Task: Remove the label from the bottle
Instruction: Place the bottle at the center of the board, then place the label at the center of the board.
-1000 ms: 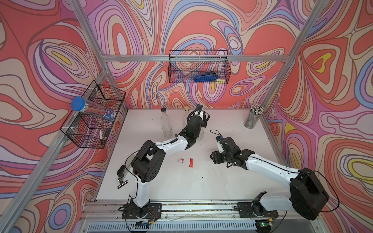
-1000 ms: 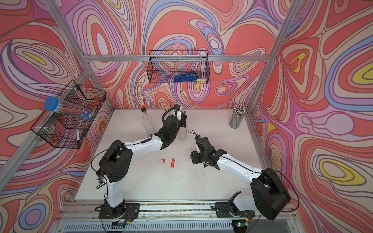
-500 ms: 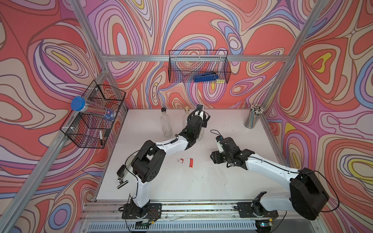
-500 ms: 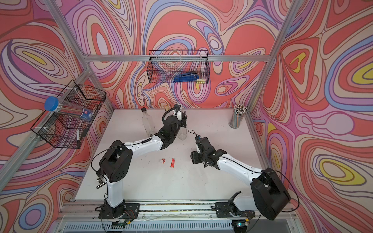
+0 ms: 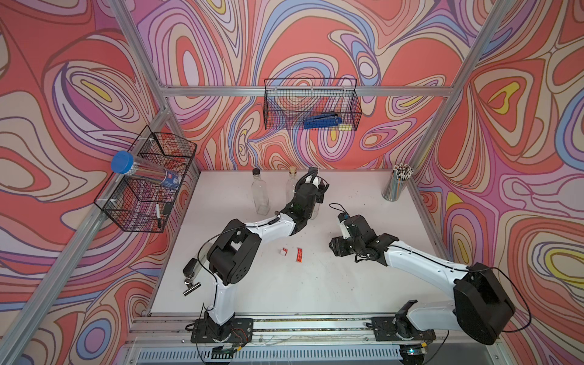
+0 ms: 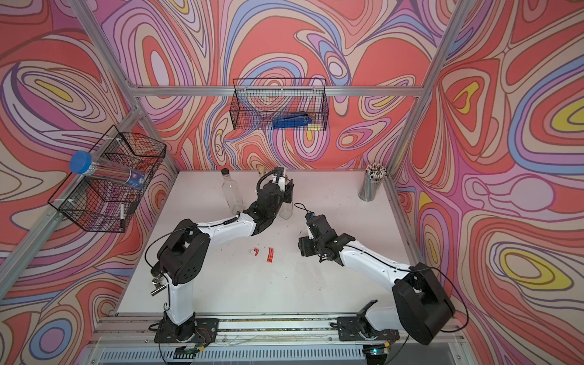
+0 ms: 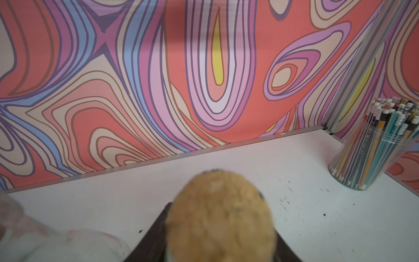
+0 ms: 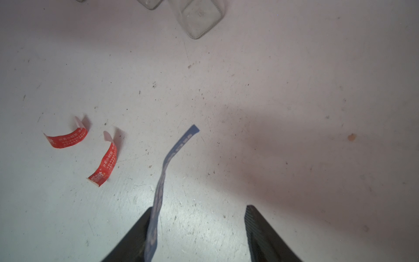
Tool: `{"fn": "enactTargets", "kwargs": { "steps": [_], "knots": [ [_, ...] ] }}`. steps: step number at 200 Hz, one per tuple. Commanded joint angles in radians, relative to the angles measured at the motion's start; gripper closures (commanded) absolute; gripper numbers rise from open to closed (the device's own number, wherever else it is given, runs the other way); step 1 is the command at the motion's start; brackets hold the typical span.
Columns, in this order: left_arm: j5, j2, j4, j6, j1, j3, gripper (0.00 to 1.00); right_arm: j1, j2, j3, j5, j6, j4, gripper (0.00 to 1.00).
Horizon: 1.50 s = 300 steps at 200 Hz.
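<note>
Right fingers (image 8: 267, 238) stand apart, a bluish label (image 8: 162, 181) clinging to one, open table (image 8: 272, 90) ahead. Left fingers (image 7: 156, 238) flank the bottle (image 7: 221, 215); whether they grip, I cannot tell.

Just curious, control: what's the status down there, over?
Left gripper at top of corked bottle, grip unclear. Right gripper open, bluish label strip stuck to one finger. Two red label scraps on table. Black-capped bottle stands close by.

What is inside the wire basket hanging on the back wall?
A blue tool-like object lies in the basket, with a small yellow thing beside it. The mesh and blue object partly cover it, so I cannot tell what it is.
</note>
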Motion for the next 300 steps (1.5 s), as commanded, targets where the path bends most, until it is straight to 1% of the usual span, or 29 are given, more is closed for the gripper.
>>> {"fn": "enactTargets", "kwargs": {
  "steps": [1, 16, 47, 81, 129, 158, 166, 174, 181, 185, 194, 198, 227, 241, 275, 287, 300],
  "knots": [
    [-0.012, -0.035, -0.029, -0.023, 0.004, -0.049, 0.39, -0.004, -0.006, 0.008, -0.012, 0.0, 0.012, 0.32],
    [-0.006, -0.062, -0.022, -0.028, 0.004, -0.074, 0.32, -0.004, -0.007, 0.013, -0.015, -0.002, 0.011, 0.3],
    [-0.001, -0.114, -0.026, -0.033, 0.004, -0.112, 0.29, -0.005, 0.0, 0.02, -0.024, -0.002, 0.013, 0.27],
    [0.014, -0.163, -0.032, -0.032, 0.003, -0.144, 0.28, -0.004, 0.003, 0.025, -0.033, -0.002, 0.016, 0.27],
    [0.036, -0.187, -0.018, -0.049, 0.004, -0.174, 0.27, -0.004, 0.003, 0.03, -0.037, 0.0, 0.015, 0.27],
    [0.061, -0.223, -0.014, -0.062, 0.004, -0.198, 0.27, -0.005, -0.001, 0.03, -0.045, 0.001, 0.016, 0.22],
    [0.075, -0.241, -0.023, -0.068, 0.004, -0.207, 0.27, -0.004, -0.005, 0.031, -0.05, 0.002, 0.016, 0.19],
    [0.092, -0.265, -0.042, -0.077, 0.004, -0.218, 0.26, -0.003, -0.006, 0.033, -0.064, 0.0, 0.017, 0.14],
    [0.11, -0.288, -0.065, -0.088, 0.004, -0.23, 0.26, -0.004, -0.009, 0.033, -0.082, -0.003, 0.019, 0.11],
    [0.121, -0.303, -0.079, -0.094, 0.004, -0.238, 0.26, -0.005, -0.01, 0.033, -0.093, -0.004, 0.02, 0.07],
    [0.152, -0.337, -0.125, -0.106, 0.004, -0.252, 0.27, -0.005, -0.013, 0.033, -0.121, -0.008, 0.022, 0.05],
    [0.169, -0.353, -0.147, -0.111, 0.004, -0.258, 0.28, -0.005, -0.016, 0.033, -0.132, -0.009, 0.024, 0.02],
    [0.302, -0.467, -0.304, -0.163, 0.004, -0.328, 0.29, -0.004, -0.029, 0.022, -0.206, -0.013, 0.044, 0.02],
    [0.381, -0.518, -0.348, -0.191, 0.004, -0.376, 0.3, -0.004, -0.032, 0.018, -0.248, -0.012, 0.059, 0.02],
    [0.571, -0.598, -0.331, -0.282, 0.004, -0.521, 0.32, -0.004, -0.034, 0.015, -0.32, -0.005, 0.098, 0.02],
    [0.624, -0.608, -0.289, -0.322, 0.004, -0.577, 0.34, -0.004, -0.032, 0.017, -0.334, -0.002, 0.108, 0.02],
    [0.677, -0.612, -0.202, -0.372, 0.004, -0.643, 0.34, -0.005, -0.03, 0.018, -0.354, 0.004, 0.12, 0.02]
  ]
}}
